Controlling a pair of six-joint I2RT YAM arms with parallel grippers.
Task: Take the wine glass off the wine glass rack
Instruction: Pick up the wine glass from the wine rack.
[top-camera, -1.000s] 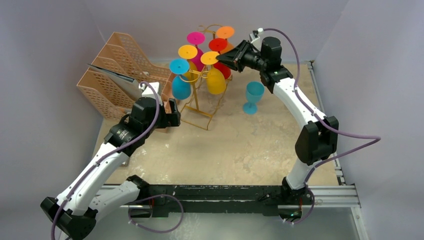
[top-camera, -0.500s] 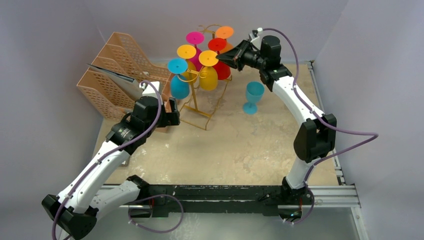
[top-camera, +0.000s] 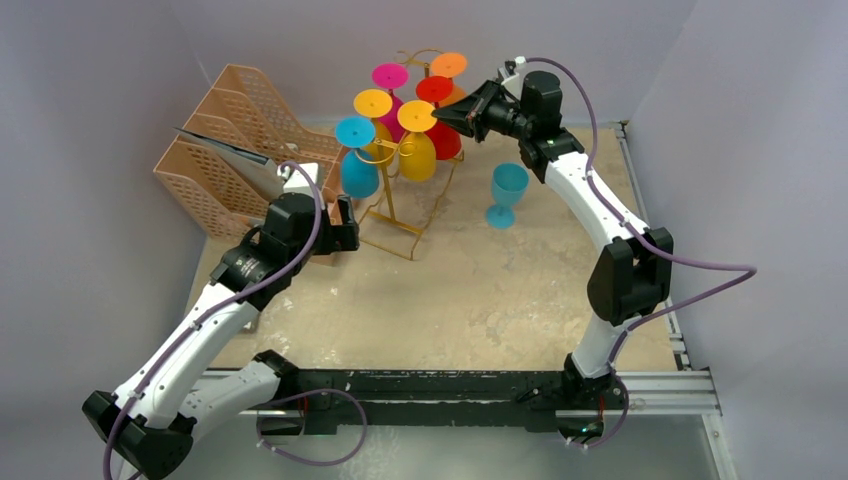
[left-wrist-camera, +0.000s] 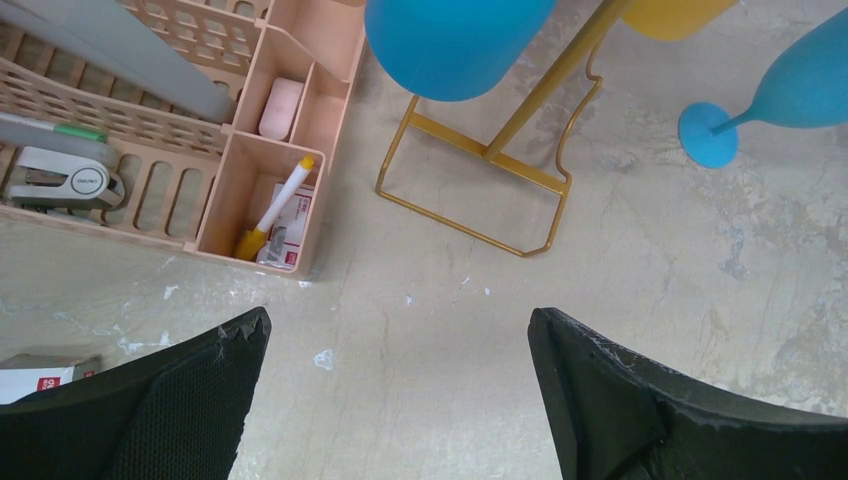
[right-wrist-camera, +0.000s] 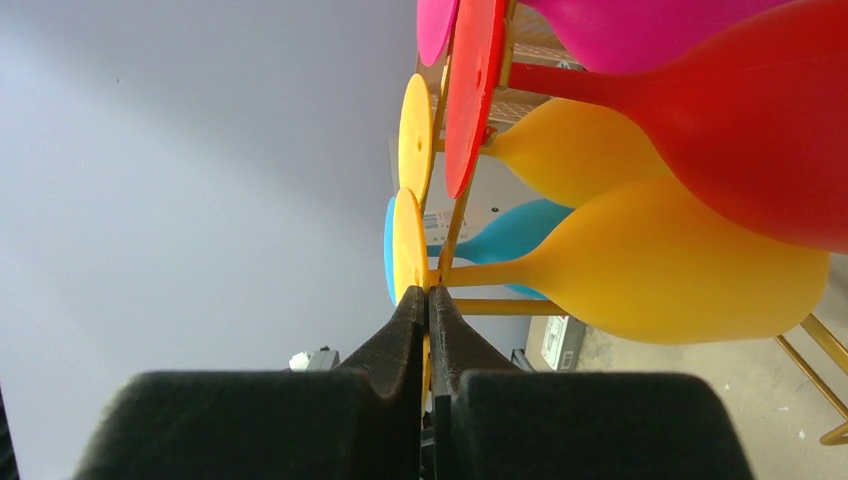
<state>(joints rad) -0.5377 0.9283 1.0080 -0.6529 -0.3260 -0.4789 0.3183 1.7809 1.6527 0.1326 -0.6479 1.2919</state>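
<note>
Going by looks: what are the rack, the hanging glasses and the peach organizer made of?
Wine glass rack: thin metal wire, it seems, with a gold finish, bent into hooks and a base.
Wine glasses: likely plastic; opaque solid colours with a soft satin sheen, not see-through.
Organizer: moulded plastic by the look, matte peach, with lattice walls.
</note>
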